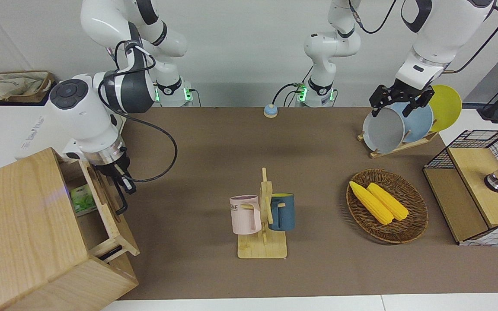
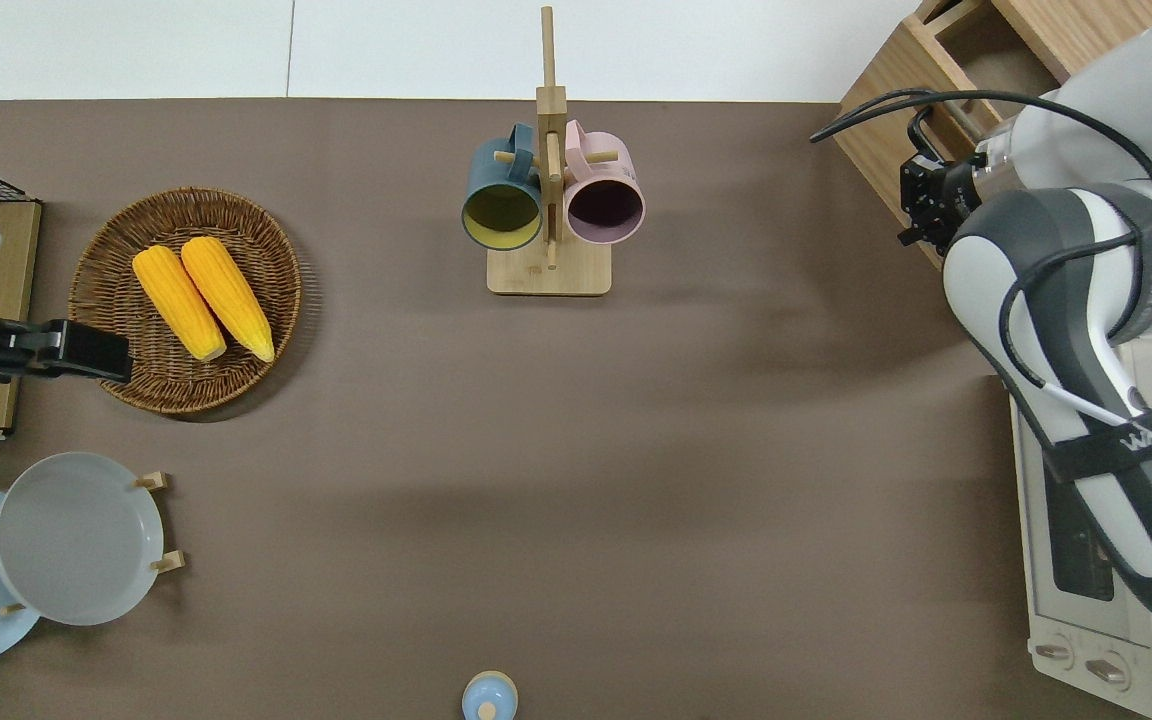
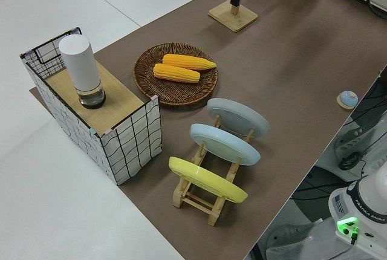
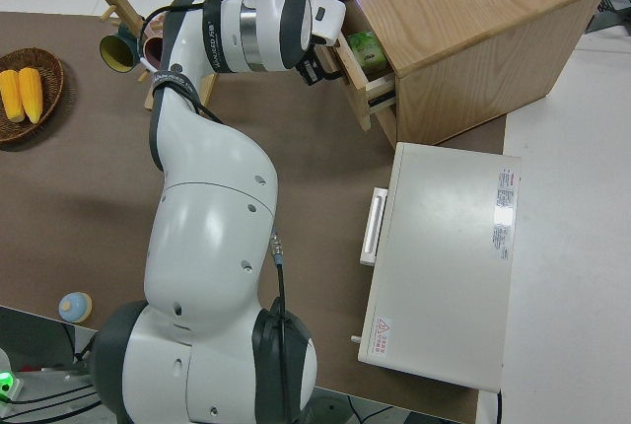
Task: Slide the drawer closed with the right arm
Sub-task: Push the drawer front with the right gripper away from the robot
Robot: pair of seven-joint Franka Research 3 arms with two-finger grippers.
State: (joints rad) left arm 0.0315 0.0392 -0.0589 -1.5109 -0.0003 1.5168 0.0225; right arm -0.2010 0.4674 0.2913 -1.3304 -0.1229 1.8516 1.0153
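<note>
Right claw (image 1: 117, 175), finger state unclear, at half-open light-wood drawer's (image 1: 102, 203) black loop handle (image 1: 121, 199).

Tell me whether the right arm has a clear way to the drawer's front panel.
Probably yes. The right tool is already at the handle on the front of the open drawer, and nothing stands between them; the mug rack is well aside.

The right gripper (image 1: 121, 179) sits against the drawer (image 1: 102, 203) front, its fingers too buried to read. The cabinet (image 1: 20, 229) runs off frame.
</note>
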